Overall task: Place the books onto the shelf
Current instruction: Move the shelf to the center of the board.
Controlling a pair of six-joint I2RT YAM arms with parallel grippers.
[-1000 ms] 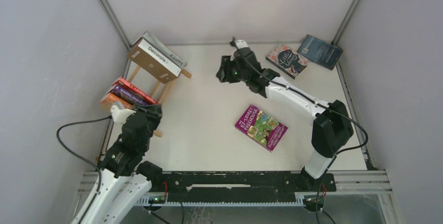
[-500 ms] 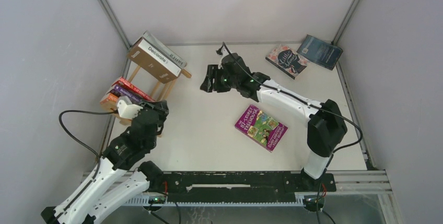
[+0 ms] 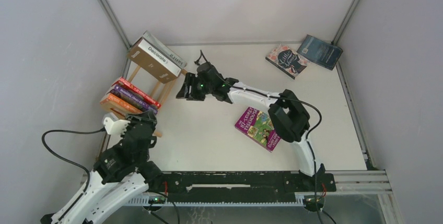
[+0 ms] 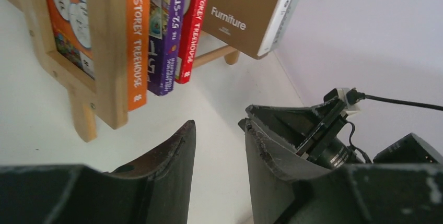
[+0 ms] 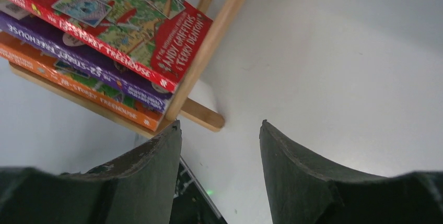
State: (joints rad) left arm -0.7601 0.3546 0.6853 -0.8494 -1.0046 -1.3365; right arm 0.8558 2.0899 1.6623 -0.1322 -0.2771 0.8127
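A white tabletop (image 3: 209, 130) sits inside plain grey walls (image 3: 47, 51) with metal posts in the far corners. The shelf (image 3: 155, 87), a light wooden rack, stands at the far left corner. Its upper tier carries a brown book (image 3: 154, 62) and a grey-white book (image 3: 166, 51); its lower tier holds a red book (image 3: 137, 91), a purple book (image 3: 130, 97) and an orange book (image 3: 117, 102).

The left gripper (image 3: 148, 119) hangs by the left edge, aimed at the rack's lower tier, fingers parted with nothing between them. The right arm reaches across the tabletop, its right gripper (image 3: 184, 91) just beside the rack's near post, fingers spread and empty.

A purple paperback (image 3: 260, 127) lies flat near the middle, partly under the right arm's elbow. A dark floral book (image 3: 286, 60) and a dark blue book (image 3: 319, 51) lie at the far right corner
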